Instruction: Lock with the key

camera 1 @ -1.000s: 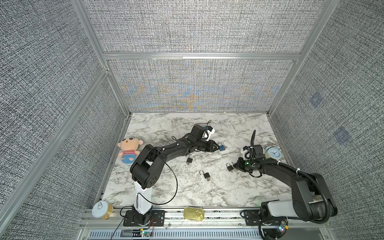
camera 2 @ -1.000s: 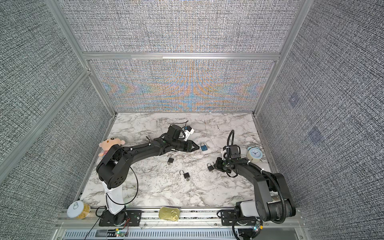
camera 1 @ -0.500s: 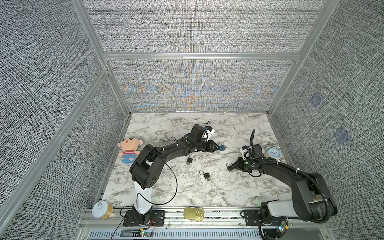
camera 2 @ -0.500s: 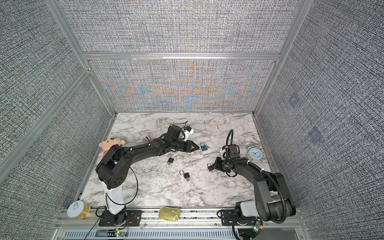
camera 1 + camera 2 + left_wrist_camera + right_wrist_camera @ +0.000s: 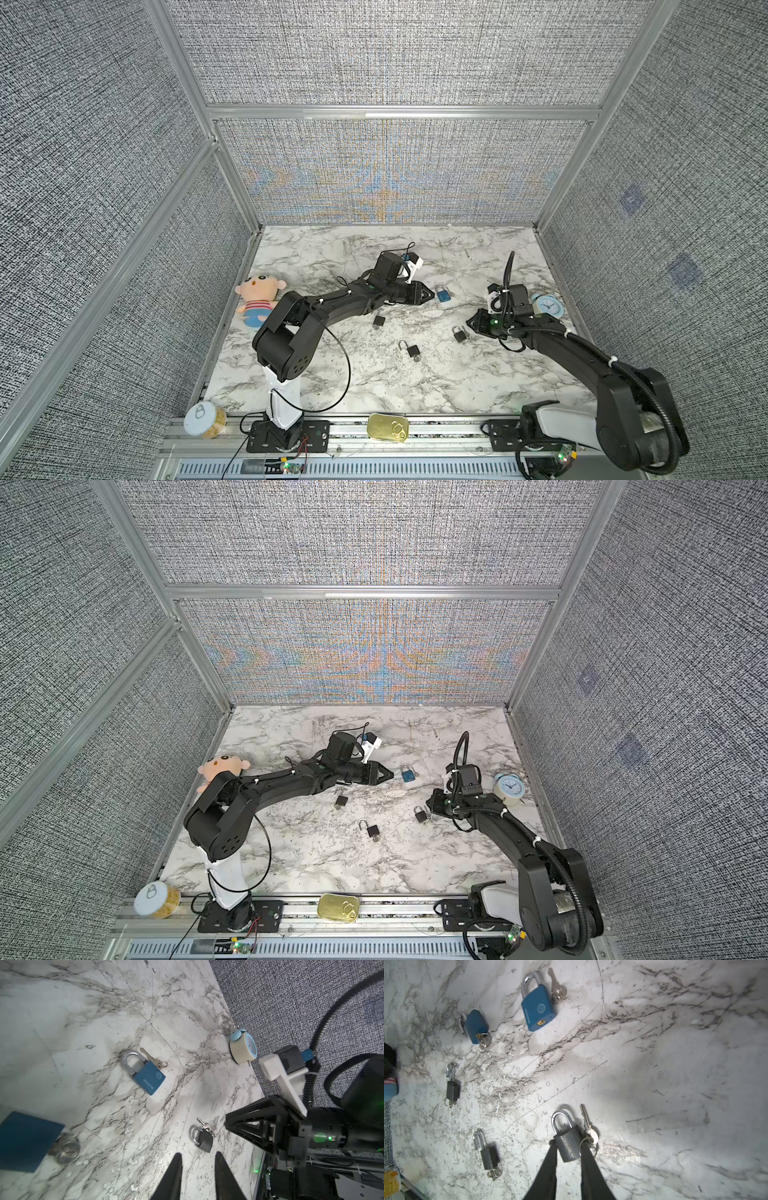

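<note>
**Right tool spread about the grey padlock, key laid beside it**

The right tool [image 5: 569, 1145] is seen slightly spread, with one fingertip on either side of the body of the grey padlock [image 5: 569, 1153]. The padlock lies flat on the marble table [image 5: 675, 1064]. Whether the fingertips [image 5: 550, 1157] actually touch its flanks cannot be told. Its shackle [image 5: 560, 1114] appears to be seated in the body. The key [image 5: 585, 1120] is laid on the table just beside the lock, roughly parallel to the shackle, and is hung on a wire ring [image 5: 595, 1152] close to one fingertip.

The left tool [image 5: 197, 1156] is likewise held slightly spread and empty, well above the table. In both top views it is pointed at a blue padlock [image 5: 443, 295] [image 5: 408, 775] just beyond its tips. A key of that lock's own [image 5: 153, 1059] is laid by its shackle. A second blue padlock [image 5: 475, 1026], with a key in its keyhole, is seen near the first in the right wrist view.

Towards the front of the table two small dark padlocks [image 5: 379, 321] [image 5: 412, 351] are laid apart from each other. The nearer one is seen with its shackle lifted open.

A pale blue alarm clock [image 5: 548, 307] is stood by the right wall, behind the right arm. A plush doll [image 5: 257, 297] is laid at the left edge. A gold tin [image 5: 387, 427] and a round can [image 5: 203, 419] are set on the front rail.
</note>
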Controlling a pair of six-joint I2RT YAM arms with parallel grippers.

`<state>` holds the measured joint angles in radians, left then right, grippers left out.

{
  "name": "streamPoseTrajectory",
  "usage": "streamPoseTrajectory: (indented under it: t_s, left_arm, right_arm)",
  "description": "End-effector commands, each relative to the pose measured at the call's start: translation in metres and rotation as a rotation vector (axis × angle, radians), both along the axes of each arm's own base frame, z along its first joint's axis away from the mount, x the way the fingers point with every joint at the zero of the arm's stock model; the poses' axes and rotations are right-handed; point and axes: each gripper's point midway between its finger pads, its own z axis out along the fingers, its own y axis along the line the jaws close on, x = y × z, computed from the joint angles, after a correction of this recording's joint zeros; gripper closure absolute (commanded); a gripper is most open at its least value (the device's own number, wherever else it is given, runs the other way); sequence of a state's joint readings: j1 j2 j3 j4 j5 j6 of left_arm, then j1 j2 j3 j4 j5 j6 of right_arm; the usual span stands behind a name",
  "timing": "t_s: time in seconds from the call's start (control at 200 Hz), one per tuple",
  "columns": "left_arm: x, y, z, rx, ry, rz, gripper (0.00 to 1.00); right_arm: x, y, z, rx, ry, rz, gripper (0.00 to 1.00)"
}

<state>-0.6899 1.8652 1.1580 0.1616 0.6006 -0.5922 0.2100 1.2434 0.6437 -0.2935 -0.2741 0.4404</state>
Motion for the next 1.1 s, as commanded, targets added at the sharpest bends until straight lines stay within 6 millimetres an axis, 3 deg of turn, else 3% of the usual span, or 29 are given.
streamPoseTrajectory:
  t_s: [0.0,0.215,0.39,0.5,0.535,0.705,0.855,1.02,1.095]
  left_arm:
    - [0.01,0.008,0.009,-0.034,-0.056,0.045,0.7]
    - [0.022,0.036,0.005,-0.035,-0.04,0.102,0.7]
    - [0.029,0.064,0.005,-0.025,-0.058,0.176,0.7]
    - [0.034,0.083,0.004,-0.022,-0.061,0.225,0.71]
    - [0.035,0.089,0.004,-0.019,-0.061,0.243,0.7]
    - [0.039,0.116,0.003,-0.007,-0.076,0.31,0.7]
    - [0.037,0.127,0.003,-0.009,-0.076,0.321,0.7]
    - [0.036,0.135,0.011,0.028,-0.141,0.318,0.7]
    - [0.04,0.138,0.013,0.061,-0.146,0.32,0.7]
  right_arm:
    - [0.001,-0.002,0.011,-0.044,-0.014,-0.001,0.77]
    - [0.011,0.022,0.042,-0.096,-0.113,0.056,0.77]
    - [0.028,0.049,0.063,-0.121,-0.181,0.115,0.77]
    - [0.036,0.064,0.062,-0.152,-0.186,0.153,0.77]
    - [0.045,0.073,0.074,-0.151,-0.216,0.165,0.77]
    - [0.061,0.104,0.061,-0.208,-0.232,0.219,0.77]
    - [0.074,0.132,0.041,-0.255,-0.21,0.288,0.73]
    - [0.088,0.154,0.024,-0.274,-0.213,0.32,0.56]
    - [0.096,0.159,0.019,-0.277,-0.218,0.323,0.53]
